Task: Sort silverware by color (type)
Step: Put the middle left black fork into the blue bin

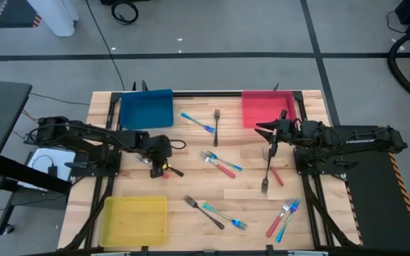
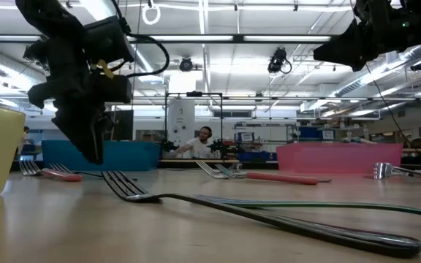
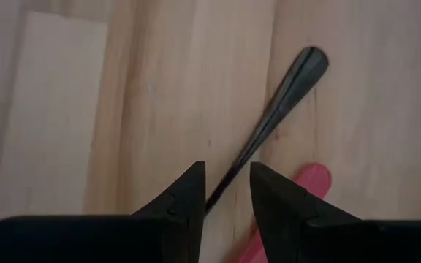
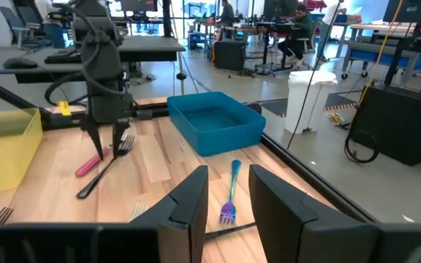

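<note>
My left gripper (image 3: 227,191) points steeply down over the left middle of the table (image 1: 159,161), open. Its fingers stand on either side of a dark grey fork's handle (image 3: 280,106) without visibly touching it. The fork lies flat on the wood (image 4: 97,177), with a red-handled utensil (image 3: 309,179) lying beside it. My right gripper (image 4: 229,191) is held level and high at the table's right (image 1: 270,135), open with nothing between its fingers. More silverware lies scattered: a teal fork (image 1: 198,122), a dark fork (image 1: 266,171), and a red and blue pair (image 1: 283,217).
A blue tray (image 1: 146,108) stands at the far left, a red tray (image 1: 265,107) at the far right and a yellow tray (image 1: 134,219) at the near left. Forks lie mid-table (image 1: 219,163) and near the front (image 1: 216,213). People sit in the room beyond.
</note>
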You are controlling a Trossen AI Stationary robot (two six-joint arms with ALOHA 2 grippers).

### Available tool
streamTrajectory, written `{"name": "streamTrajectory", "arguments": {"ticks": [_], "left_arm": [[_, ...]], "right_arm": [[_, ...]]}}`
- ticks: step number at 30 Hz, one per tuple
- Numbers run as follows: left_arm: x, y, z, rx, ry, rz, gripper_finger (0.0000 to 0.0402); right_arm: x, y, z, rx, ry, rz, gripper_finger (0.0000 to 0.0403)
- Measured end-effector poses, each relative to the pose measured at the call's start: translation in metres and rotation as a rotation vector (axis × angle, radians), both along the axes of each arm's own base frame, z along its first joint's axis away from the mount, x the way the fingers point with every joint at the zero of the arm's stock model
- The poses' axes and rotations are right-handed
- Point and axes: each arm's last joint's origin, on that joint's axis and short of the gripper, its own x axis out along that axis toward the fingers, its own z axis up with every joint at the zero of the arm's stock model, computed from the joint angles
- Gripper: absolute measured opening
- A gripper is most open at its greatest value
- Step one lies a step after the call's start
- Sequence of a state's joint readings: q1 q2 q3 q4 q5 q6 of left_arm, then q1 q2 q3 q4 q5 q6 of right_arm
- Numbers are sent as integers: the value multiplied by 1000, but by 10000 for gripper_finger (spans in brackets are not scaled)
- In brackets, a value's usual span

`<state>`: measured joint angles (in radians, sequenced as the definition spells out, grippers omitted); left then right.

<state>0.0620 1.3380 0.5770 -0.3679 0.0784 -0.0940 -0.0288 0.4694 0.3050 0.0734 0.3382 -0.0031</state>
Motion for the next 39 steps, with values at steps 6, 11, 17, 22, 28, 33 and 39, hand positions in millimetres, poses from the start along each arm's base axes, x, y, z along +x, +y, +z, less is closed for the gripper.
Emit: {"name": "streamTrajectory", "arguments": {"ticks": [6,11,17,22,28,33,39], "left_arm": [[2,0,-10,-3,48,0,109],[3,0,-16,-1,79,0,109],[6,0,-22,-4,101,0,109],[6,1,-22,0,104,7,79],[5,1,-23,2,107,12,11],[5,1,-23,7,106,-4,9],[3,6,-18,6,78,-7,7]], "right_arm": [[0,0,0,-1,1,-1,109],[0,0,0,-24,9,1,109],[0,0,0,-25,9,1,109],[0,0,0,-27,8,1,109],[0,0,2,-55,4,3,109],[0,0,4,-50,-25,2,109],[1,0,4,-13,-43,-1,109]]}}
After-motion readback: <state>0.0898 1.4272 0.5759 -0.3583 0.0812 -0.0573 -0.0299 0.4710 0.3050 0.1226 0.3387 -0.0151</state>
